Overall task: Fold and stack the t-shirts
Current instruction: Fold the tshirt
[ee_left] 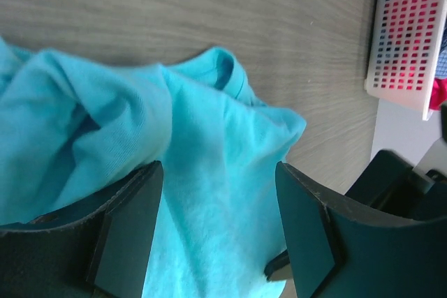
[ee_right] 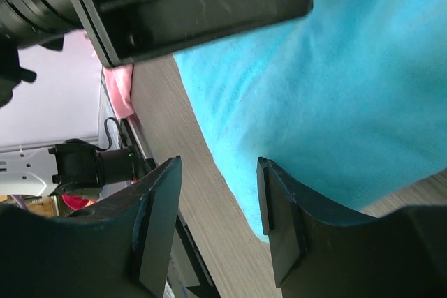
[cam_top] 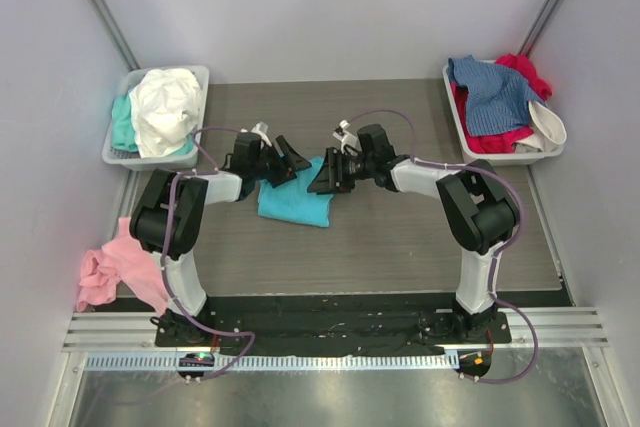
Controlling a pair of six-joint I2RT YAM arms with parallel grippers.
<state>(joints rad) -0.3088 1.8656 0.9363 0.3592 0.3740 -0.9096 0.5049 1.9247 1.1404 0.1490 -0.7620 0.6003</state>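
The turquoise tee lies roughly folded in the middle of the tabletop. In front of the tee and to its right there is only bare wood, so there is lots of room to move there. One edge of the tee lies flat on the wood, and the rest is soft and lumpy. Far off to the tee's back left sits a tray with a white tee and a mint tee piled over its rim. Far off to the tee's back right is another tray, where a blue tee and a red tee spill over the side. A pink tee hangs off the tabletop's edge, to the front left of the turquoise tee. The left tool is just over the tee's back left part. Its fingers stand wide apart with cloth showing between them, and they squeeze nothing. The right tool is over the tee's back right part. Its fingers are apart too, over the tee's edge and bare wood, and hold nothing. The two tools are close together.
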